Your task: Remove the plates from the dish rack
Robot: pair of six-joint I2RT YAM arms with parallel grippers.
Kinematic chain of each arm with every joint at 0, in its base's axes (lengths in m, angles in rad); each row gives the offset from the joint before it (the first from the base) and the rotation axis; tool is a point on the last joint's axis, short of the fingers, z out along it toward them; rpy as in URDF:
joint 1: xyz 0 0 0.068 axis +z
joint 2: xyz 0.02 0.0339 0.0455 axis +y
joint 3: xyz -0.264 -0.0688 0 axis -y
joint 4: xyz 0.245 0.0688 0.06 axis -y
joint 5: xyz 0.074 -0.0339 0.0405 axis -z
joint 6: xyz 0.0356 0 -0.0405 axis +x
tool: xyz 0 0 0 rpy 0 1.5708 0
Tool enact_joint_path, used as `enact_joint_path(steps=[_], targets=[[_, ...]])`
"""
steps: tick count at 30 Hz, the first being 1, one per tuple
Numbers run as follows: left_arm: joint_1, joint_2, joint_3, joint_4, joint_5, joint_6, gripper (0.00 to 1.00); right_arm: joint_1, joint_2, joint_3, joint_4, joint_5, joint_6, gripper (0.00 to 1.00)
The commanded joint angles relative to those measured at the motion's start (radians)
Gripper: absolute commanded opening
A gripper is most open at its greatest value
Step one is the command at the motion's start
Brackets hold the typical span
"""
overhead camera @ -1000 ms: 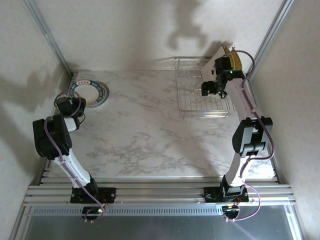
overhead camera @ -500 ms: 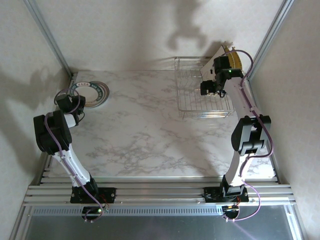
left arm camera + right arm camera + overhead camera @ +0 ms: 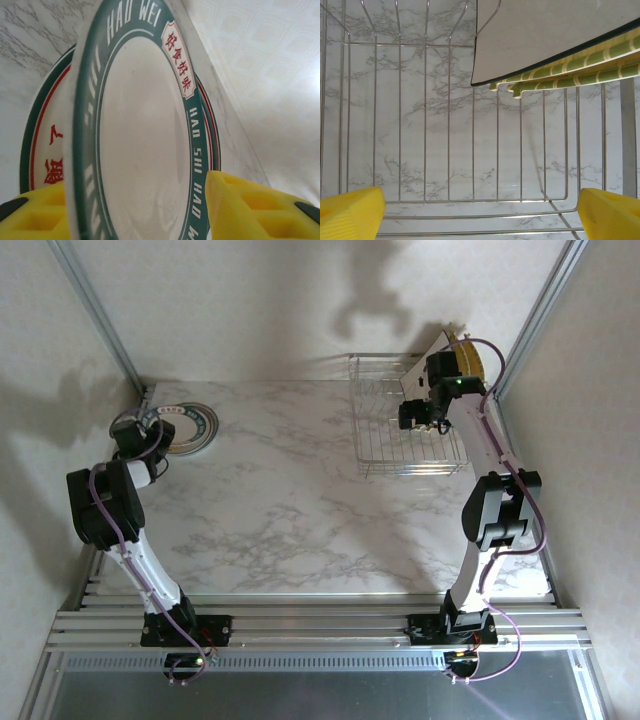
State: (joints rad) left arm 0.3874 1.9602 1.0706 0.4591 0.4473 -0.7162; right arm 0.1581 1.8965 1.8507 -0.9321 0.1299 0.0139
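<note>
Two round white plates with teal rims [image 3: 187,426] are stacked at the table's far left. My left gripper [image 3: 141,436] is at their near edge. In the left wrist view the upper plate [image 3: 140,135] leans tilted on the lower plate [image 3: 36,135], its rim between my open left gripper's [image 3: 136,184] yellow fingers, the right finger clear of it. The dish rack [image 3: 398,445] stands at the far right with square plates [image 3: 462,352] leaning in its back corner. My right gripper [image 3: 415,418] hovers open over the rack [image 3: 449,125], in front of a white plate [image 3: 545,35] and a striped one [image 3: 580,70].
The marble table [image 3: 290,500] stretches between the two arms. Walls and slanted metal frame posts [image 3: 95,310] close in on both sides. The rack's bare wire floor lies under the right gripper.
The left jaws have opened off the round plate's rim, and the left wrist has shifted slightly farther back. The right gripper has edged slightly left over the rack, still open.
</note>
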Motion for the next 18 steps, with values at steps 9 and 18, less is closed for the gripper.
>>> enact_joint_path(steps=[9,18], targets=[[-0.078,-0.021,0.133,-0.391,-0.223,0.265,0.66,0.01,-0.023,0.034,-0.017,-0.019,-0.014,0.99],[-0.105,-0.026,0.172,-0.501,-0.313,0.333,0.74,0.011,-0.022,0.04,-0.02,-0.027,-0.015,0.99]])
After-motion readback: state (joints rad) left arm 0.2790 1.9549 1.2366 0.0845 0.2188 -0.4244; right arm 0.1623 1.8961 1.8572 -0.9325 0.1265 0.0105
